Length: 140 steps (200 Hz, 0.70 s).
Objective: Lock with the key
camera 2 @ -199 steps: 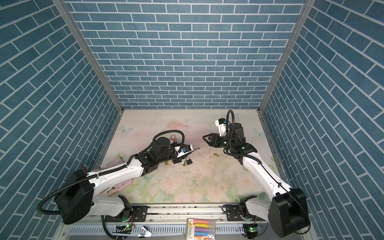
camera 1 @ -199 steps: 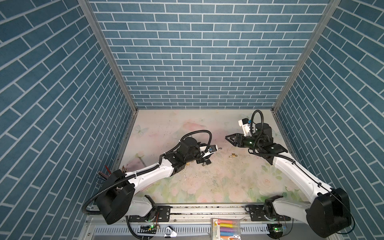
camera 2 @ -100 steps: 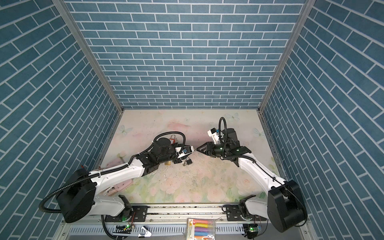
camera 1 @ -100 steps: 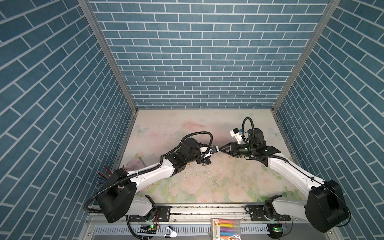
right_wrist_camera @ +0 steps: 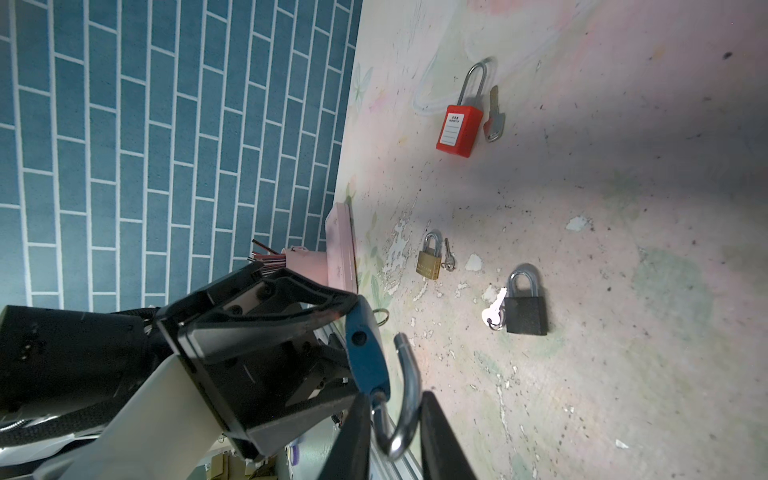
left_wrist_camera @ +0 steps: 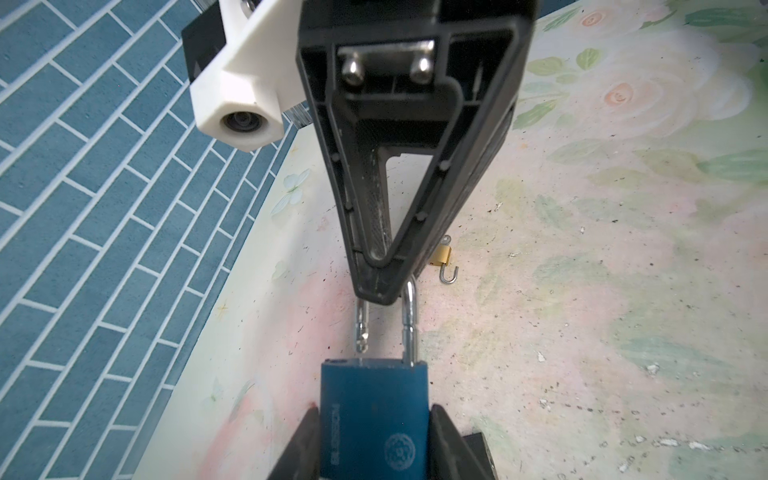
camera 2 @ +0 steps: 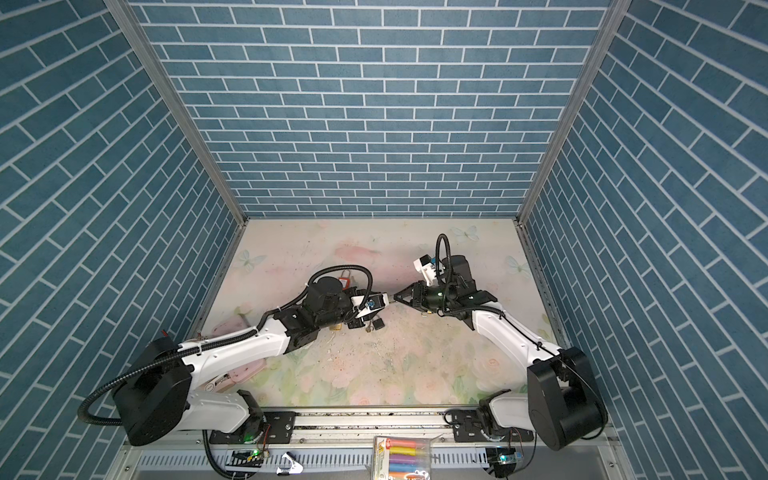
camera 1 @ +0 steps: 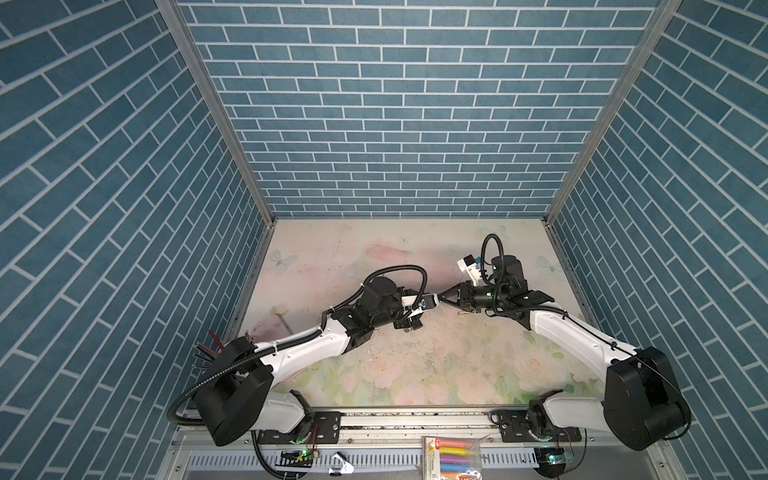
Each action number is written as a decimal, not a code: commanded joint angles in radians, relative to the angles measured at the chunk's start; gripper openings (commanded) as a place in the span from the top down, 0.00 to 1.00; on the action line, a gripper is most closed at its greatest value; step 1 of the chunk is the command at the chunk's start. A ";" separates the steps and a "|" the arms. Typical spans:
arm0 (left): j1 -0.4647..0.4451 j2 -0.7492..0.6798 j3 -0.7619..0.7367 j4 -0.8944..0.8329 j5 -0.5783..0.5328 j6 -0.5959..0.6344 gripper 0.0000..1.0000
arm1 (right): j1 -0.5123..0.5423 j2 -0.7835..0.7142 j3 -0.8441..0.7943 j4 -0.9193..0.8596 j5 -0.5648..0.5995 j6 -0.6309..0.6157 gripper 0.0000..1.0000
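A blue padlock [left_wrist_camera: 374, 415] is held by its body in my left gripper [left_wrist_camera: 374, 440], well above the floral mat. Its silver shackle [left_wrist_camera: 409, 328] is raised, with one leg out of the body. My right gripper [right_wrist_camera: 395, 436] meets it from the opposite side, its fingers [right_wrist_camera: 440, 440] closing around the shackle [right_wrist_camera: 409, 399]. In both top views the two grippers meet mid-table at the padlock [camera 1: 424, 303] [camera 2: 376, 302]. Whether a key sits in the blue padlock is hidden; only a metal ring [right_wrist_camera: 380, 314] shows behind its body.
On the mat lie a red padlock [right_wrist_camera: 457, 129] with a silver key [right_wrist_camera: 494, 116], a brass padlock [right_wrist_camera: 430, 259] with a small key [right_wrist_camera: 446, 255], and a black padlock [right_wrist_camera: 525, 309] with a silver key [right_wrist_camera: 494, 311]. A tiny brass lock [left_wrist_camera: 440, 255] lies beyond. A pink box [camera 2: 245, 370] is at the left edge.
My right gripper swung left from the back right to the left gripper and is closing its fingers on the blue padlock's shackle. The left arm stayed put, still holding the padlock.
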State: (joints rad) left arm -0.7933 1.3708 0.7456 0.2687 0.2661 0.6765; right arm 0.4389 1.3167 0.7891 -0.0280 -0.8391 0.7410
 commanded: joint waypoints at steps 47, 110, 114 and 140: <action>-0.009 0.032 -0.002 0.085 0.083 -0.069 0.98 | 0.004 -0.015 -0.043 0.067 0.065 -0.205 1.00; -0.009 0.068 0.018 0.103 0.109 -0.107 0.98 | 0.005 -0.031 -0.151 0.249 -0.022 -0.304 1.00; -0.010 0.069 0.019 0.105 0.110 -0.110 0.98 | 0.005 -0.027 -0.153 0.254 -0.031 -0.302 1.00; -0.009 0.072 0.024 0.130 0.108 -0.120 0.98 | 0.004 -0.006 -0.158 0.256 -0.074 -0.296 1.00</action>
State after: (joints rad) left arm -0.7940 1.4483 0.7452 0.2829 0.3302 0.5728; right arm 0.4370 1.2919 0.6426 0.1844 -0.8513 0.4915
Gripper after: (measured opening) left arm 0.397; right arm 0.080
